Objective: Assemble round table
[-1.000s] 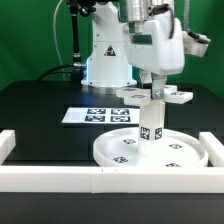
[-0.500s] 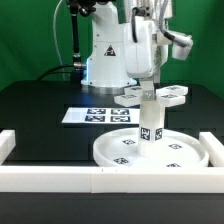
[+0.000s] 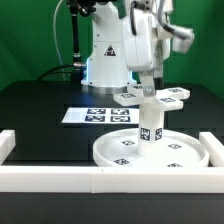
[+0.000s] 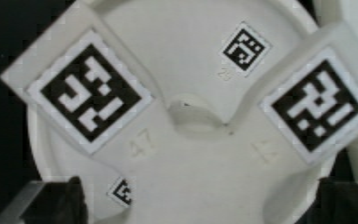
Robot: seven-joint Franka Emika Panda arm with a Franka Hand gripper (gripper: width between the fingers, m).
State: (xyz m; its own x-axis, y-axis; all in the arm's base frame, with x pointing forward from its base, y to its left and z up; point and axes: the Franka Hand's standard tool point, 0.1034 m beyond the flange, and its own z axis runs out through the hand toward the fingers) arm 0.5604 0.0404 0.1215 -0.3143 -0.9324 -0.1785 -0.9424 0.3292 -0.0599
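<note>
The large rimmed round disc lies flat on the black table behind the front wall. The short post stands upright at its middle. The flat cross-shaped piece sits level on top of the post. My gripper comes straight down onto the cross-shaped piece and is open. In the wrist view the cross-shaped piece fills the frame with two large tags. My gripper shows as dark fingers on either side of the white plastic. The joint between post and cross is hidden.
The marker board lies flat on the table at the exterior view's left of the disc. The white border wall runs along the front, with short returns at both sides. The arm's base stands at the back.
My wrist has turned about the vertical over the post, and the cross-shaped piece has turned a little with it. The post and disc stay in place.
</note>
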